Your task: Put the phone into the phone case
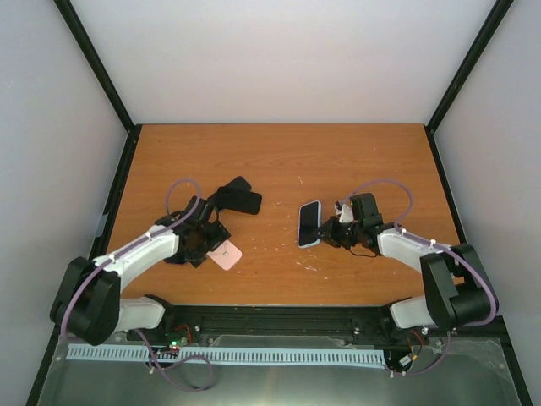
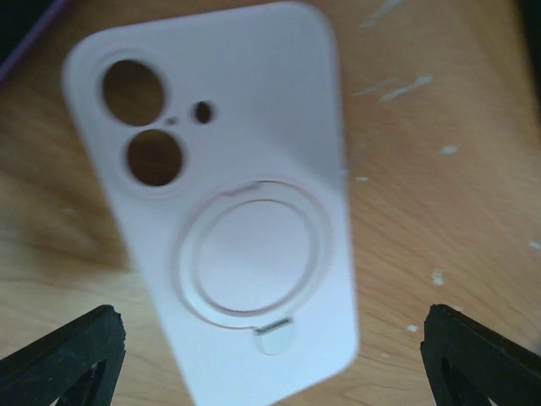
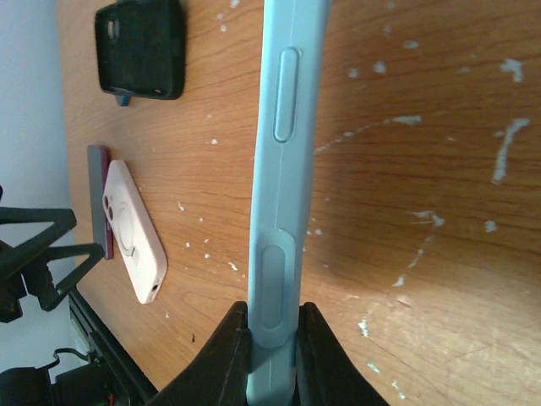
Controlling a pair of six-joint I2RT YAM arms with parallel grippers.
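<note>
Scuffed wooden table (image 1: pixel 279 161), white walls: case under the left arm, phone in the right.
Left gripper (image 2: pixel 272 326) jaws wide apart, empty, straddling the pink case (image 2: pixel 228 203) across its width; the case lies back-up, long axis running away from the fingers. Right gripper (image 3: pixel 272 326) pinched tight on the pale blue phone (image 3: pixel 283 169), well apart from the case.

The pink case (image 2: pixel 245 211) is blurred up close, and the phone (image 3: pixel 283 194) runs off the top edge.

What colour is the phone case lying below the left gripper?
Pale pink. The phone case shows best in the left wrist view.
</note>
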